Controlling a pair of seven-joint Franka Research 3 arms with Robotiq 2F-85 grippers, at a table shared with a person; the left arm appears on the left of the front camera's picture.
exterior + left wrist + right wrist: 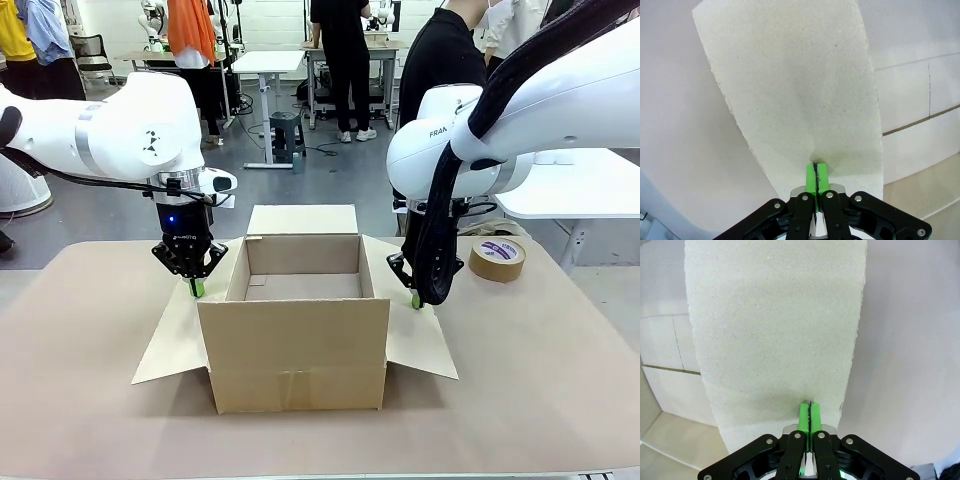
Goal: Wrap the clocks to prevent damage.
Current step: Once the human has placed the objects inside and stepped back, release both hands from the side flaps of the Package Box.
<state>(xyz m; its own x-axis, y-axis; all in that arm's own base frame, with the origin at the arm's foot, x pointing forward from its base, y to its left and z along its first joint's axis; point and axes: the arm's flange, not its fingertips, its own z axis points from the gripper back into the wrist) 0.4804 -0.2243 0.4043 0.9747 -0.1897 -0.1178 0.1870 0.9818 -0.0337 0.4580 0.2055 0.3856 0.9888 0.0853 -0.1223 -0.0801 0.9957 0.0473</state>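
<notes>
Front view: L gripper (197, 286) touches left flap (172, 342), R gripper (414, 298) touches right flap (422, 345) of cardboard box (295, 345); move both in sync, jaws shut, w/o tearing.

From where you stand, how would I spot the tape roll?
Start at the open box in the middle. Look past its right flap and the right hand touching it. The tape lies flat beyond: the only round thing, brown with a white top.

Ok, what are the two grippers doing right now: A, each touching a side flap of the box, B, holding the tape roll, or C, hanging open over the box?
A: the left gripper is shut with its tips against the left flap, the right gripper against the right flap of the box.
</notes>
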